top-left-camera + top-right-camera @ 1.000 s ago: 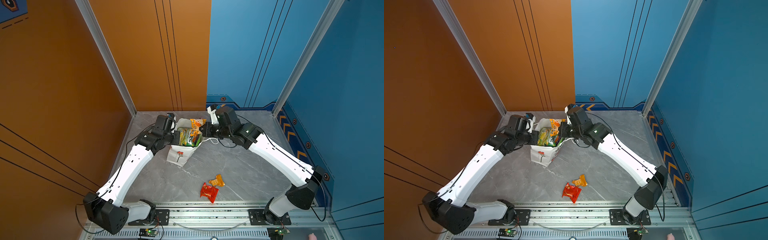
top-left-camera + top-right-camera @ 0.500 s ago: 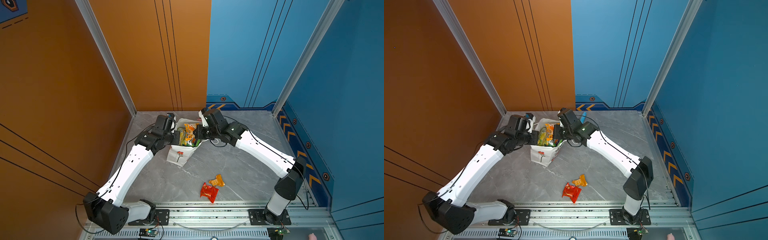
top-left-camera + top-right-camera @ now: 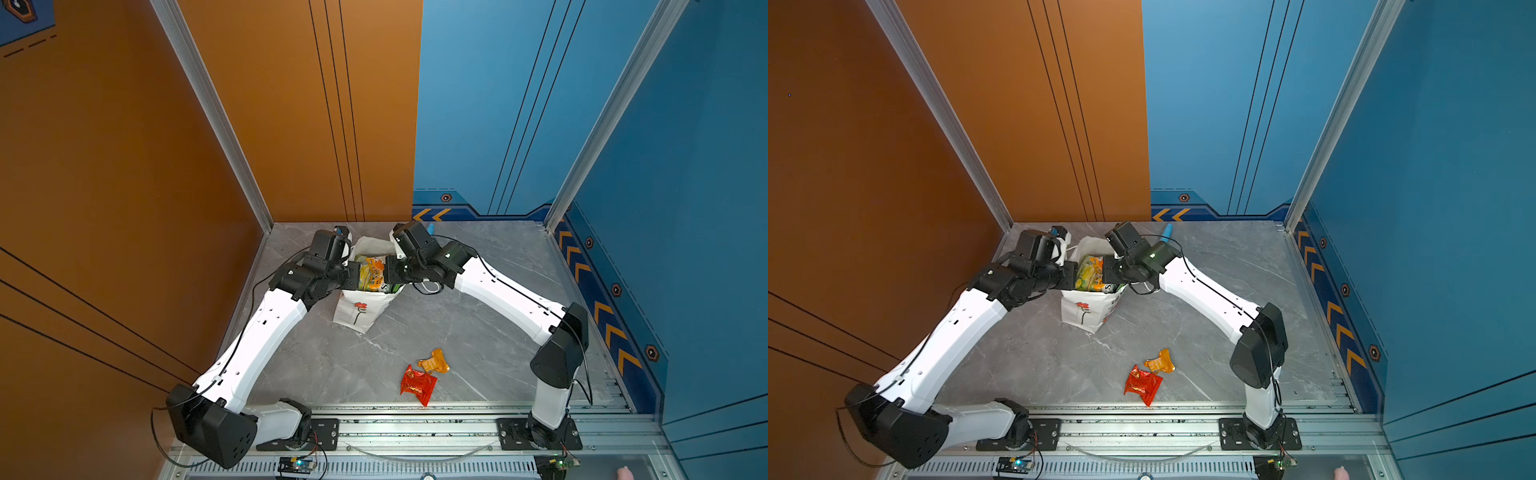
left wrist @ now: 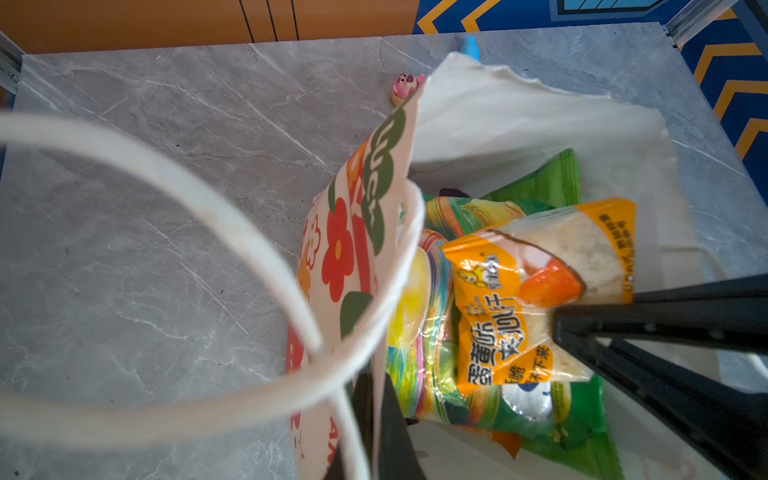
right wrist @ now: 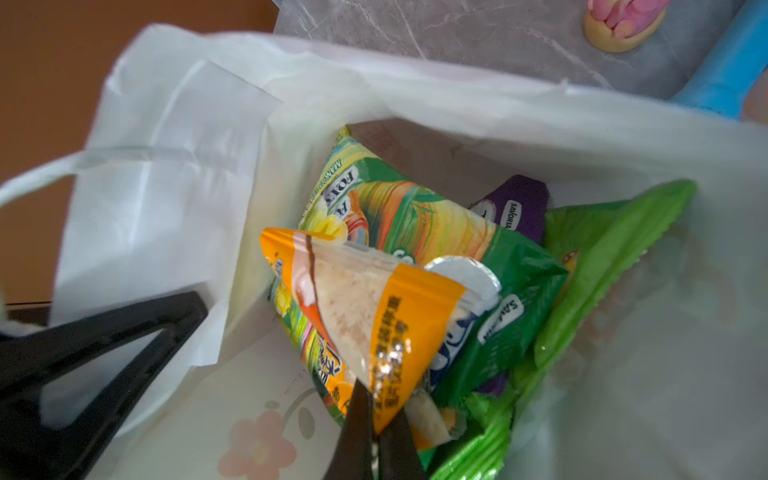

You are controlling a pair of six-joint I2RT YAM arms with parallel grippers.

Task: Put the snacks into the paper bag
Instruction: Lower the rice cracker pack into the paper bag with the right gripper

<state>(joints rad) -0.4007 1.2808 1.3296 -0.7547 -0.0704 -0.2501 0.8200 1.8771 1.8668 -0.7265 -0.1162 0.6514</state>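
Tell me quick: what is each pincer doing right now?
Left pincer: closed on the wall of the paper bag.
Right pincer: closed, holding the orange packet.

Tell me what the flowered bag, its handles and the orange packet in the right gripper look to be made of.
The paper bag: matte white paper, seemingly; it keeps sharp creases. The handles: soft white cord, apparently twisted fibre, matte. The orange packet: glossy plastic film with a clear window, judging by glints and crinkles.

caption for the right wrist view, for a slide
Right gripper pinches an orange packet at the mouth of the paper bag
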